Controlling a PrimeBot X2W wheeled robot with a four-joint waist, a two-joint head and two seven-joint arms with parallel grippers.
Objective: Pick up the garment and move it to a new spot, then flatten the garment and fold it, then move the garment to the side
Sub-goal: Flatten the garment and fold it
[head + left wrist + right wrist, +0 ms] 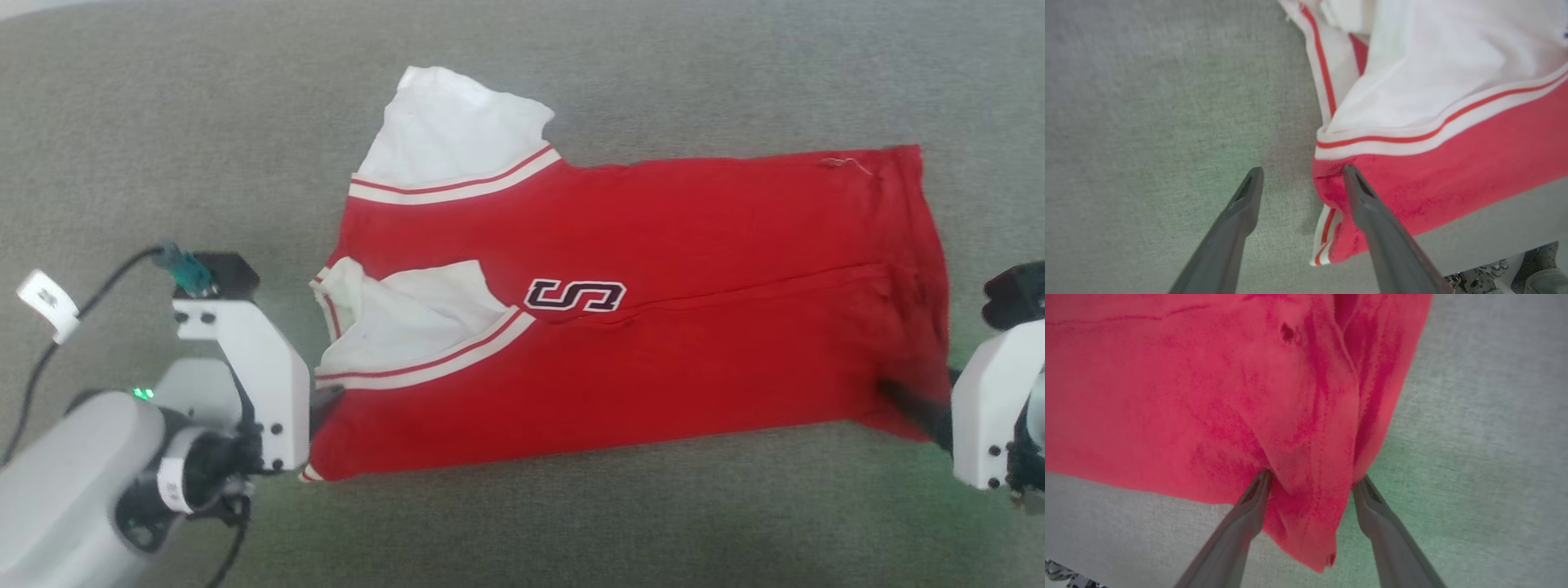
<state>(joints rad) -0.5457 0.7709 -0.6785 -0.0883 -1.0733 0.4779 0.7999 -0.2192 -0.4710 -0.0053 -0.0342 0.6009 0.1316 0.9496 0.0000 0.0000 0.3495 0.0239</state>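
The red garment (653, 245) lies folded lengthwise across the grey cloth surface, with its white sleeves (445, 131) at the left end and a black, white-outlined letter (574, 295) showing mid-fold. My left gripper (1302, 169) is open at the garment's near left corner (1453, 183). One of its fingers (1372, 212) rests on the red edge and the other lies on the grey surface. My right gripper (1312, 477) is open at the near right corner, with a bunched fold of the red garment (1167, 396) between its fingers. In the head view its dark fingers (914, 404) straddle the hem.
The grey fabric surface (163, 122) stretches all around the garment. My left arm's white wrist housing (245, 367) and its black cable (49, 351) sit at the lower left, and the right wrist housing (992, 408) is at the right edge.
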